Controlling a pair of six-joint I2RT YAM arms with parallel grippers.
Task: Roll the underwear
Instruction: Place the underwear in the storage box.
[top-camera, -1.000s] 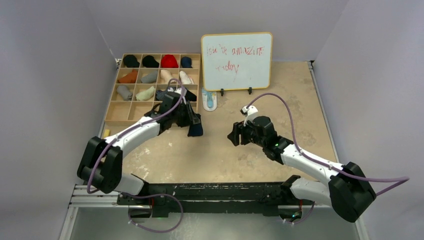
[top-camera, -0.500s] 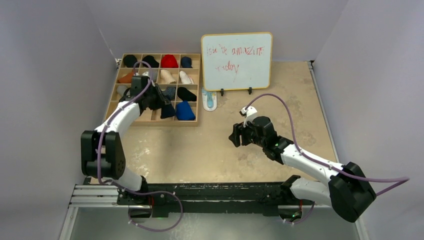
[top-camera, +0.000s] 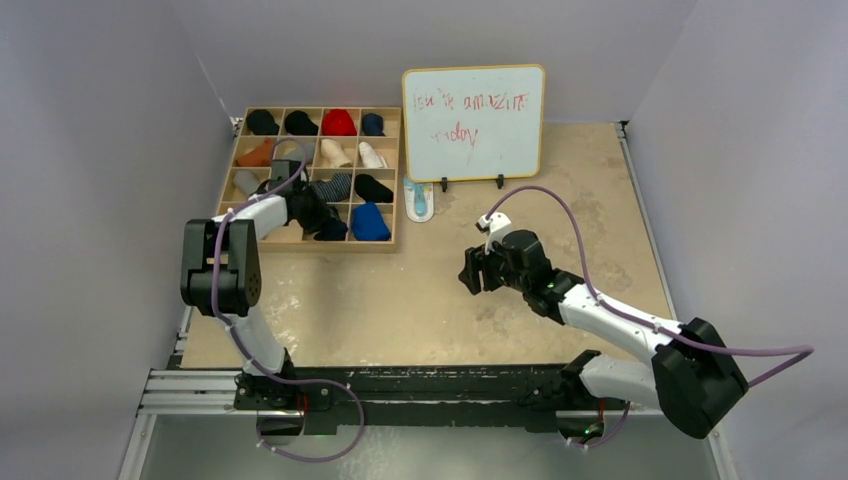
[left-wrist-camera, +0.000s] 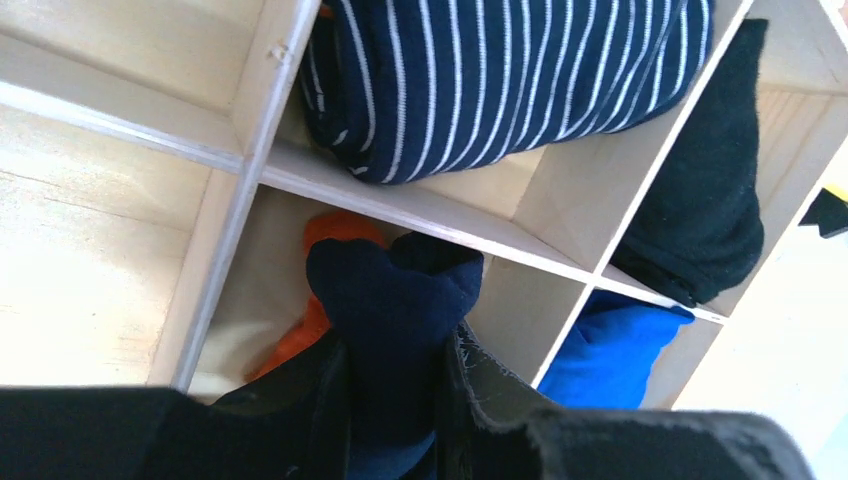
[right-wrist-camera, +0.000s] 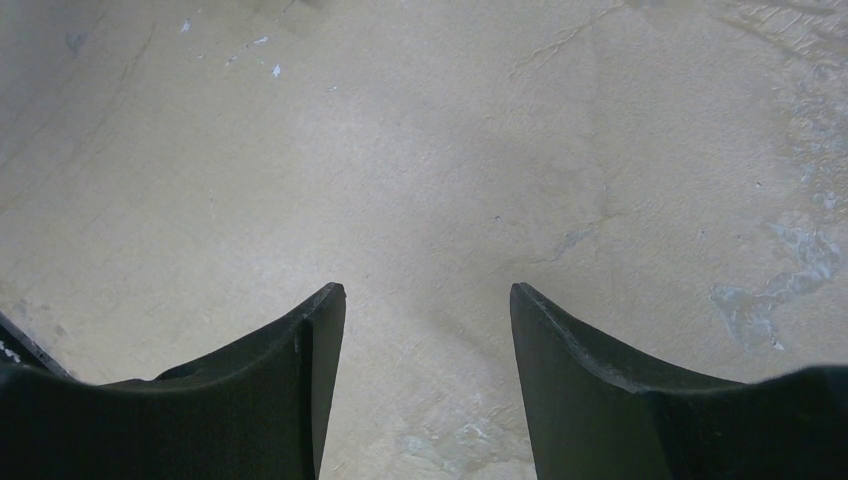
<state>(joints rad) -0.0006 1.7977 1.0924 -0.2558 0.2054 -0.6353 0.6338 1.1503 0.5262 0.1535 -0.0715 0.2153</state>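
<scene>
- The step in hand, as we judge it, is the storing: the navy underwear (left-wrist-camera: 395, 290) is already a tight roll, with its orange trim showing at 8 o'clock of it in the left wrist view.
- The left jaws pinch this roll from both sides and hold it at the mouth of a near-row compartment of the wooden tray (left-wrist-camera: 420, 205). We cannot tell if it touches the bottom.
- A bright blue roll (left-wrist-camera: 610, 350) sits in the next compartment at 4 o'clock, and a striped roll (left-wrist-camera: 480, 80) in the one at 12 o'clock.
- In the top view the tray lies at 10 o'clock on the surface (right-wrist-camera: 450, 150). The left arm (top-camera: 255, 215) reaches out to it, its elbow raised high.
- The next move probably calls for lowering the roll fully, then spreading the jaws without pulling it loose.
- The right arm (top-camera: 600, 315) is bent low towards 10 o'clock. The right jaws are spread and hold nothing over bare surface.
</scene>
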